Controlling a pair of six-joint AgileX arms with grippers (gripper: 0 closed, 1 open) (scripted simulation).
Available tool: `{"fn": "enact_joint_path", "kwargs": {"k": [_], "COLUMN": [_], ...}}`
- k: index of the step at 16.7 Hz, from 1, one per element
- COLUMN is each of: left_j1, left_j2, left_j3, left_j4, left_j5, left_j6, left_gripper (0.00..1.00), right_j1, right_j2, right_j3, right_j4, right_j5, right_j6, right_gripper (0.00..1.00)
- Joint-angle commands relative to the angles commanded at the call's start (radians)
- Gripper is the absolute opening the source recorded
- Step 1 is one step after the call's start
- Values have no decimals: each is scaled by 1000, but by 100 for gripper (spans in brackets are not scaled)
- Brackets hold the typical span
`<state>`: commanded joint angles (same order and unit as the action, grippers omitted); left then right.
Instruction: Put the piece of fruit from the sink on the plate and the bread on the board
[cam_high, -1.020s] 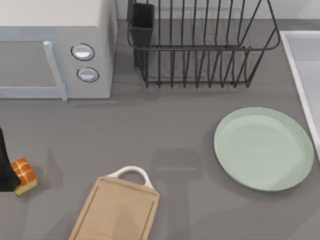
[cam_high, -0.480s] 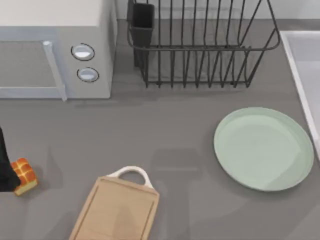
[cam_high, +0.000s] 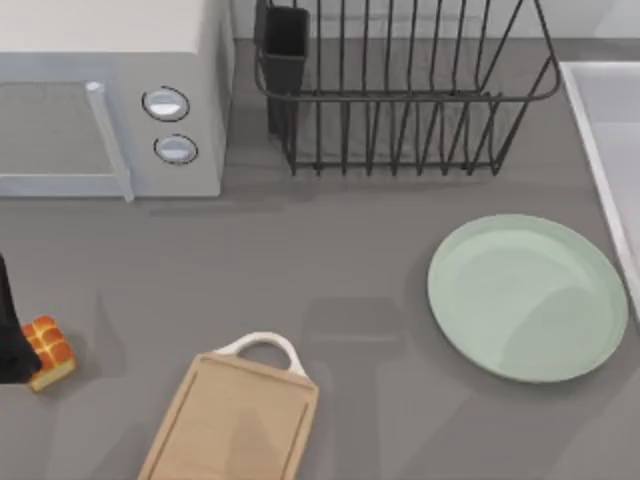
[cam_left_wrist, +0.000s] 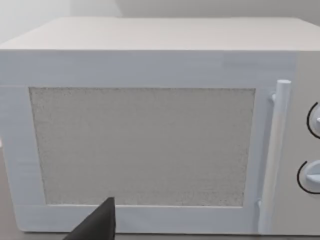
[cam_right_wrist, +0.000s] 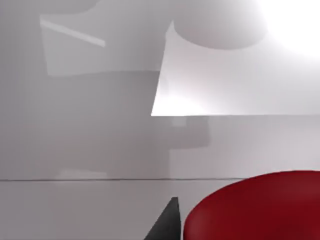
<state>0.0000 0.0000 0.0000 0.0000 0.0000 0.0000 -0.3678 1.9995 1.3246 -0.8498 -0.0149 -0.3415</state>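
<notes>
At the worktop's left edge, the left gripper (cam_high: 12, 345) touches the bread (cam_high: 48, 353), which has barely shifted; whether its jaws grip it is unclear. Further right, board (cam_high: 232, 420) and plate (cam_high: 527, 297) remain bare. Inside the sink (cam_right_wrist: 100, 125), the fruit (cam_right_wrist: 260, 207) sits against the right gripper, grasp unclear.

A light-wood board (cam_high: 232, 420) lies on a matt grey table (cam_high: 330, 260) beside glazed golden bread (cam_high: 48, 350), a smooth mint plate (cam_high: 528, 297) and a black wire rack (cam_high: 400, 90).

**Arms at the moment**

The left gripper (cam_high: 12, 345) sits at the table's left edge, right against the bread (cam_high: 48, 350). A dark fingertip (cam_right_wrist: 167, 222) of the right gripper lies just beside the fruit (cam_right_wrist: 255, 207).
</notes>
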Motion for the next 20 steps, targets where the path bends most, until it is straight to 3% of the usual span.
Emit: {"fn": "enact_joint_path", "kwargs": {"k": [8, 20], "left_j1": [0, 0], "left_j2": [0, 0], "left_j3": [0, 0], "left_j4": [0, 0], "left_j5": [0, 0], "left_j6": [0, 0], "left_gripper": [100, 100], "right_j1": [52, 480], "right_j2": [-35, -70], "right_j3": [46, 222], "right_j4": [-24, -267], "right_j5": [2, 13], "right_j6": [53, 474], "right_gripper": [0, 0]}}
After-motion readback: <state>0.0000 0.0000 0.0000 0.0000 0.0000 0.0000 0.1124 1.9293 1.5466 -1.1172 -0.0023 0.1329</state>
